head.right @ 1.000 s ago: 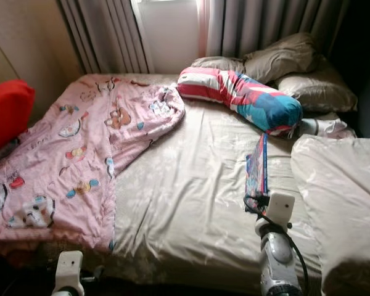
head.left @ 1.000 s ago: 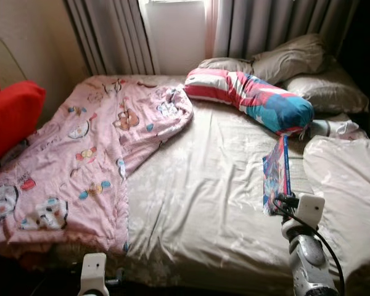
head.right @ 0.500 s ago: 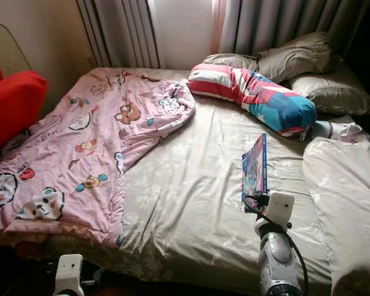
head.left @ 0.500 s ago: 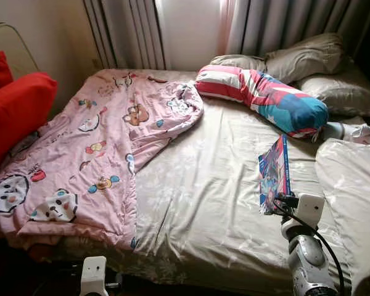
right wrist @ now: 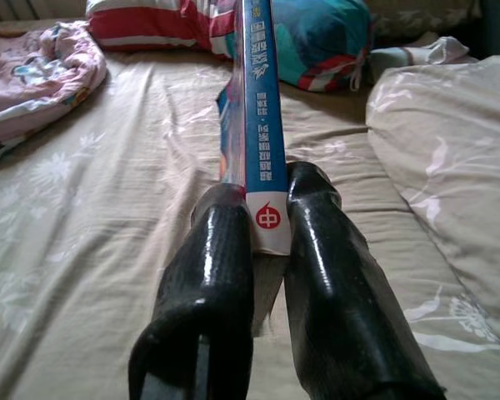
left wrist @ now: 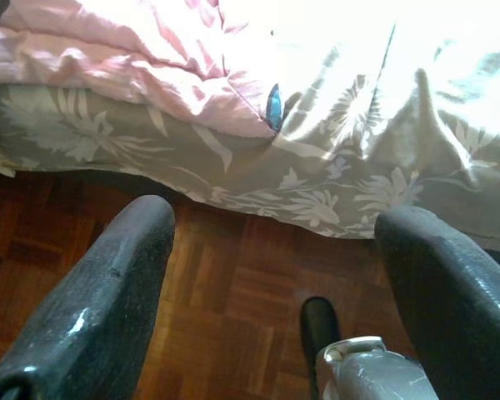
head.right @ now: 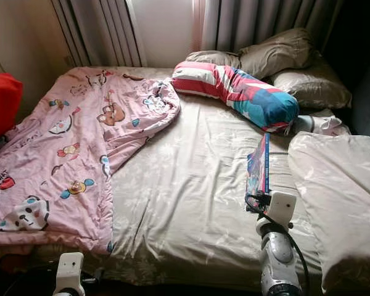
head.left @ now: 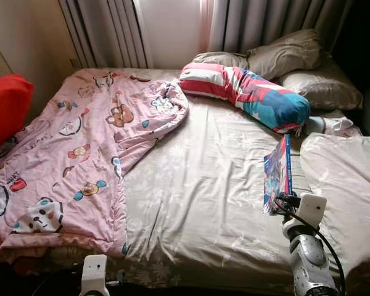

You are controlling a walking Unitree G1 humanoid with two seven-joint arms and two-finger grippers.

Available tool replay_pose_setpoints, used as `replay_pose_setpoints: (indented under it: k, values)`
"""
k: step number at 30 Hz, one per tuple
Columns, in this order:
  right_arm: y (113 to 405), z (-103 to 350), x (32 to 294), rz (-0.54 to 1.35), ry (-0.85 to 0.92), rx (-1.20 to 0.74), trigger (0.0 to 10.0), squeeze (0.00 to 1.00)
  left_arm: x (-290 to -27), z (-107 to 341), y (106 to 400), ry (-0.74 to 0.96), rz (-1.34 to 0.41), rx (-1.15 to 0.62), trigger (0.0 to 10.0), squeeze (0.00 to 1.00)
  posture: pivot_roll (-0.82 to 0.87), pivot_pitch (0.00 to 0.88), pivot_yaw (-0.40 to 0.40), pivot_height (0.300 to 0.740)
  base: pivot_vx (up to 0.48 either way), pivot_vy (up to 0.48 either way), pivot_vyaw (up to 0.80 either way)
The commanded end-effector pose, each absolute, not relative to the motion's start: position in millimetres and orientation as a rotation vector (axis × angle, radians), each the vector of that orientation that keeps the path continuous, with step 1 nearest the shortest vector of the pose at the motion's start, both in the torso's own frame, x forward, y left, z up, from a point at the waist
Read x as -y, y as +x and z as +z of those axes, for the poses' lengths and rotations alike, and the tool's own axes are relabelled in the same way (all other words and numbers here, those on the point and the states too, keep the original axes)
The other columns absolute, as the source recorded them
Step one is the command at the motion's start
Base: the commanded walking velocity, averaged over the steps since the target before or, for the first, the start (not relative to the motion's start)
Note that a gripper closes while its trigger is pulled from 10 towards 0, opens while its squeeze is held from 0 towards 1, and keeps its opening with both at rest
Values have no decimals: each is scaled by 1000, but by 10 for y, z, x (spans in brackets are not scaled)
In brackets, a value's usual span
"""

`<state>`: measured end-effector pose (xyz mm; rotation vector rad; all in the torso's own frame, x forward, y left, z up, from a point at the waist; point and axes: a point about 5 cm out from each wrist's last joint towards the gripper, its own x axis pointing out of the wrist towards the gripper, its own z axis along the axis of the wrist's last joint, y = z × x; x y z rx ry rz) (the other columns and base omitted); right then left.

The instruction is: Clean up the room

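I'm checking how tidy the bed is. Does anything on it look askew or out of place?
Yes. The pink cartoon blanket lies rumpled on the bed's left half, its top corner folded over. The striped bolster lies slanted below the pillows. The right tool pinches a book upright by its spine above the sheet.

A book [head.right: 259, 174] stands on edge above the bed [head.right: 191, 185], well to the right of a pink blanket [head.right: 68, 154].

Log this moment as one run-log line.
right gripper: shut on book, held above bed | left gripper: open, low by bed edge
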<state>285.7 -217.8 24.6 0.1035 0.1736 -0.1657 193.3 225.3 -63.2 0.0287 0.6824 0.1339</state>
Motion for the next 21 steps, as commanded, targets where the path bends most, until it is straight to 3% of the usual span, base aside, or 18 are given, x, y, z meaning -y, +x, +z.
replay_pose_setpoints:
  k: [1,10,15,21]
  values:
    - [2936,357,2173,-164,104,-119,10000,0,-2282,-653,1886,35,138,-700,10000,0,-38,4,13,740,0,-244,0]
    - [2935,343,2168,-163,117,-130,10000,0,-2291,-660,1871,36,141,-705,10000,0,-37,6,13,740,0,-301,0]
    - [2933,352,2168,-163,118,-117,10000,0,-2288,-661,1871,35,141,-705,10000,0,-38,5,13,740,0,-319,-425]
    - [2935,351,2160,-160,116,-119,10000,0,-2292,-658,1874,33,148,-702,10000,0,-37,6,12,740,0,0,0]
